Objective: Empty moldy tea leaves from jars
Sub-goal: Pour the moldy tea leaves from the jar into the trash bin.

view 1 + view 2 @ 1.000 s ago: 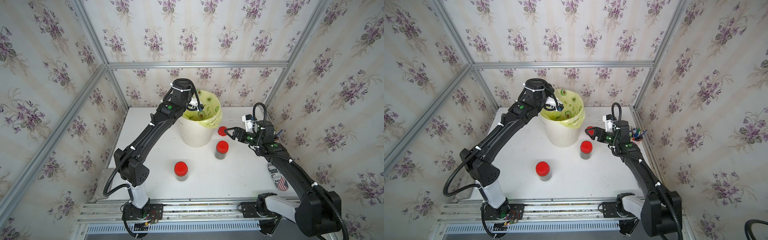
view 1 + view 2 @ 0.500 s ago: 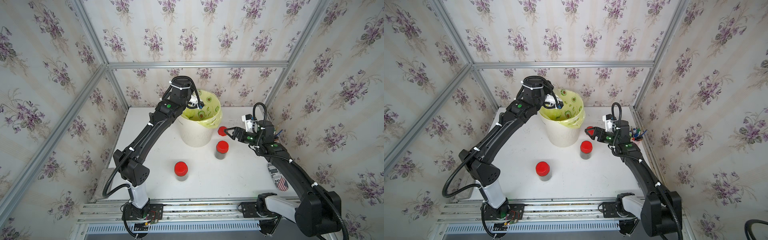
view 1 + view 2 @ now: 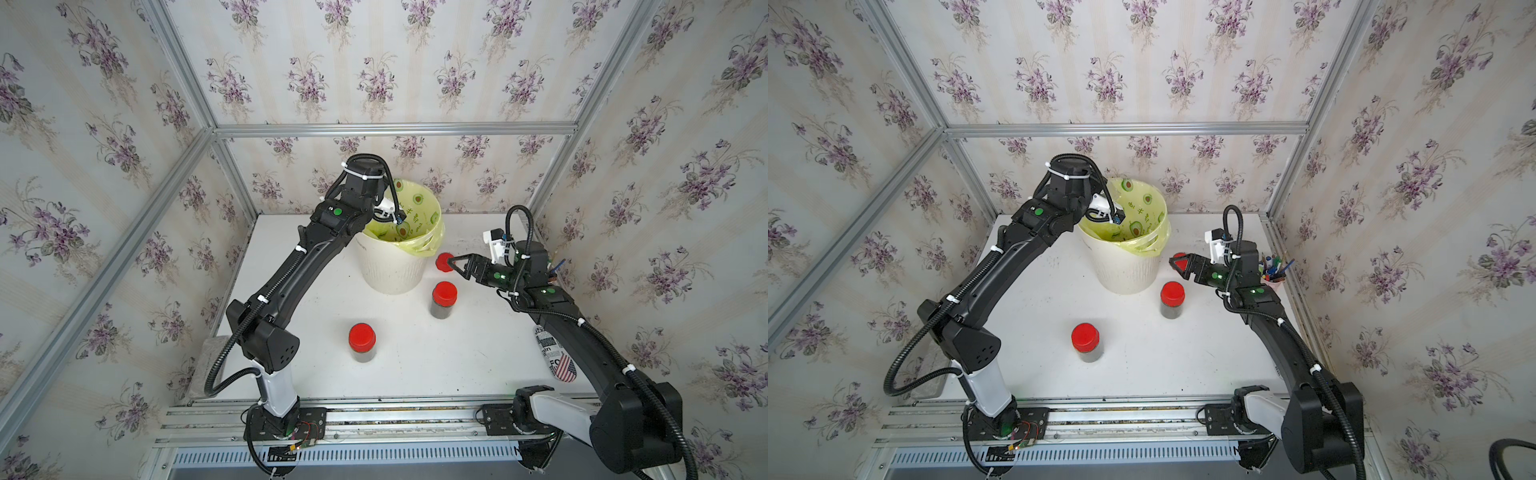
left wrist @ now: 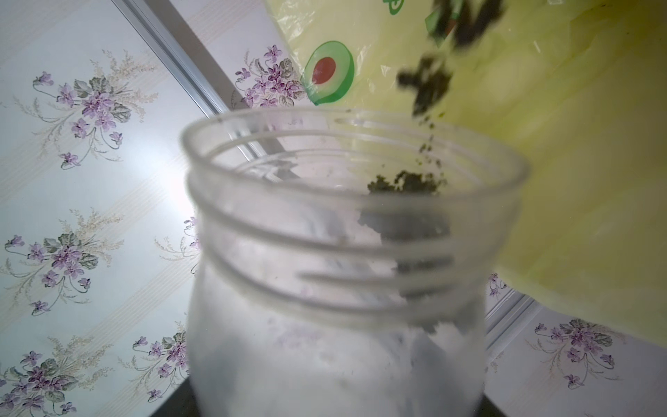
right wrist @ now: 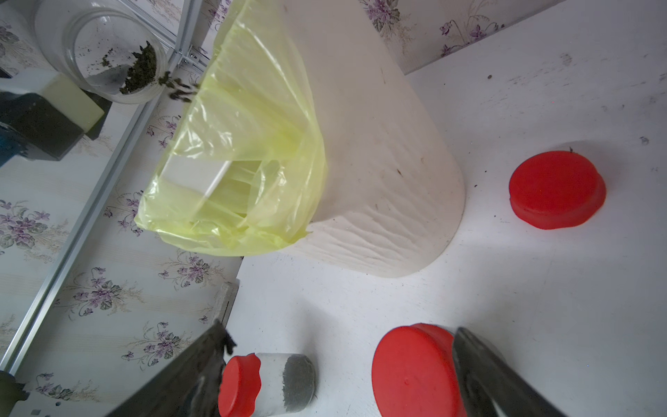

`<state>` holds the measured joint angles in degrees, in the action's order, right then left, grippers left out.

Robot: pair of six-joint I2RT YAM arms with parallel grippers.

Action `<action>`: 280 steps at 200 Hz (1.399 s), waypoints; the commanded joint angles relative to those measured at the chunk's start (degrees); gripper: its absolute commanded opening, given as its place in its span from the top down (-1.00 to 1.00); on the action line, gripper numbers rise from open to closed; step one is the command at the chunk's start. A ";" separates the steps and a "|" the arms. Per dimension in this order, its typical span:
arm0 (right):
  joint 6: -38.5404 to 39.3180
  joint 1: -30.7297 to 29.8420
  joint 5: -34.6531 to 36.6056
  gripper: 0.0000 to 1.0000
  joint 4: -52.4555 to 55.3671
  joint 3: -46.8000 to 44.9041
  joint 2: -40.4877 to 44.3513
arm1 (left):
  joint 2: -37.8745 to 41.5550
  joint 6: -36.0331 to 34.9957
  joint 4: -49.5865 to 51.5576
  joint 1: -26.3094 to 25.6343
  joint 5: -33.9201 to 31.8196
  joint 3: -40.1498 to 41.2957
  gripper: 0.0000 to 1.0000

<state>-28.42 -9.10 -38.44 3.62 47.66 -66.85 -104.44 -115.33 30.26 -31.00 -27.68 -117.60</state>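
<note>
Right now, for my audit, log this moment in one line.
left hand: shut on tilted open jar | tea leaves: falling into bin | right hand: open, empty | capped jars: two

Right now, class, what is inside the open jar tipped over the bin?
A clump of tea leaves sits by the open jar's mouth, bits falling toward the bin. Otherwise it looks nearly empty; the clump covers the wall behind it.

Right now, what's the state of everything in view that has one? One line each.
bin, upright, lined with yellow bag
open jar, uncapped, tipped over the bin, nearly empty
tea leaves, spilling from the jar mouth into the bag
left gripper, shut on the open jar
right gripper, open, empty
loose red cap, off, lying beside the bin
capped jar by the bin, upright, closed, leaves inside
front capped jar, upright, closed, leaves inside
</note>
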 commanded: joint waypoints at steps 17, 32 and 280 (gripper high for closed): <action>-0.53 -0.15 -0.87 -0.90 -2.04 0.35 -0.04 | 0.38 -14.31 -1.52 0.03 1.22 1.15 -0.08; -0.43 -0.19 -0.85 -0.91 -2.00 0.33 -0.04 | 0.32 -14.31 -1.54 0.18 1.76 0.90 -0.08; -1.53 -0.54 -1.64 -0.90 -4.48 -1.68 0.67 | -2.76 -15.82 -8.64 -1.57 3.61 -2.48 -0.08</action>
<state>-29.98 -9.47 -39.90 1.15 45.82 -66.57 -107.85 -115.35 25.23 -32.77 -25.26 -121.80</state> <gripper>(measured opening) 0.949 0.715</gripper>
